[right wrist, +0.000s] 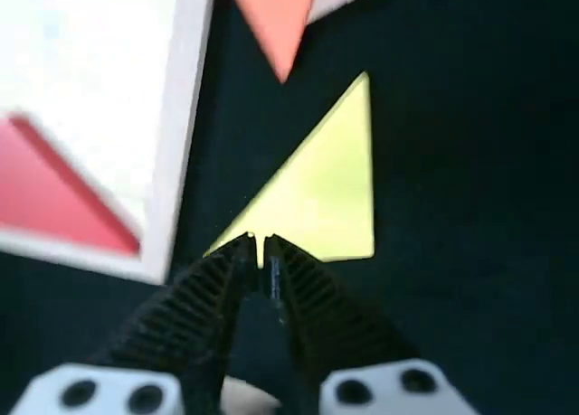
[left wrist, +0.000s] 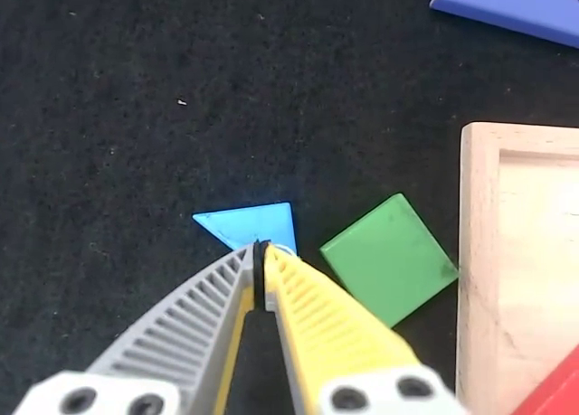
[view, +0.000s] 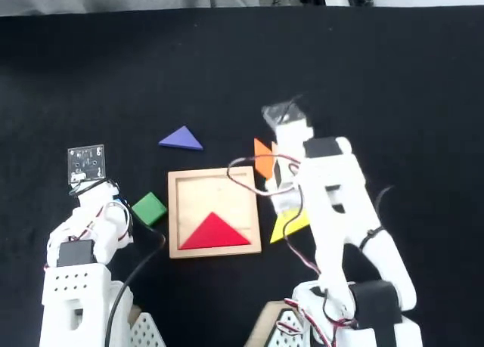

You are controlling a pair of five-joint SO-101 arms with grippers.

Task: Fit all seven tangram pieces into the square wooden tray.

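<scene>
Overhead, logged at table centre: square wooden tray, red triangular piece seated along its near side. Just left of the tray, green square piece. Beyond the far edge and apart, violet-blue triangular piece. Off the far right corner, orange piece. Beside the near right corner, yellow triangular piece, partly covered by the right arm.

Added by left wrist view: small light-blue triangular piece just beside the green square, not touching.

Left gripper: fingers pressed together, tips at the light-blue piece's edge; grip unconfirmed. Right gripper: fingers narrowed to a hairline gap, tips at the yellow triangle's edge; grip unconfirmed.
</scene>
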